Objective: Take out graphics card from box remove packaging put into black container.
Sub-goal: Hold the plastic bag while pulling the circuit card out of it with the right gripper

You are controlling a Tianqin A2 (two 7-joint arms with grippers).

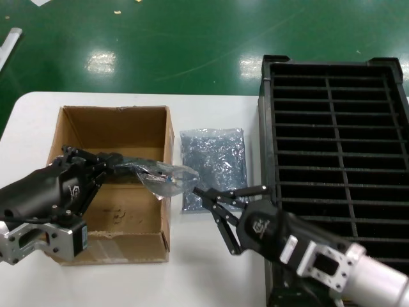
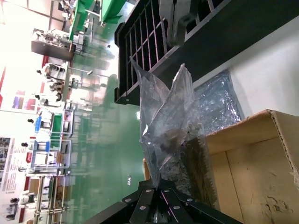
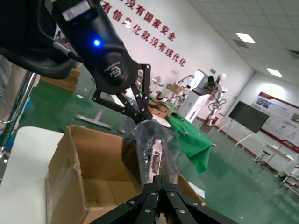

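Observation:
The graphics card (image 3: 156,158) sits inside its crinkly translucent packaging (image 1: 167,177), with the silver bracket and a white port showing through. The bag hangs in the air over the right wall of the brown box (image 1: 169,144). My left gripper (image 1: 128,167) is shut on the bag's end above the box; in the left wrist view the bag (image 2: 168,121) rises from its fingertips (image 2: 161,184). My right gripper (image 1: 198,190) is just short of the bag's other end, just right of the box. The black container (image 1: 265,128) stands at the right with its slot rows bare.
A second grey-blue bag (image 1: 212,165) lies flat on the white table (image 1: 211,268) between the box and the black container. The box's front flap (image 1: 121,246) lies down toward me. Green floor lies beyond the table's far edge.

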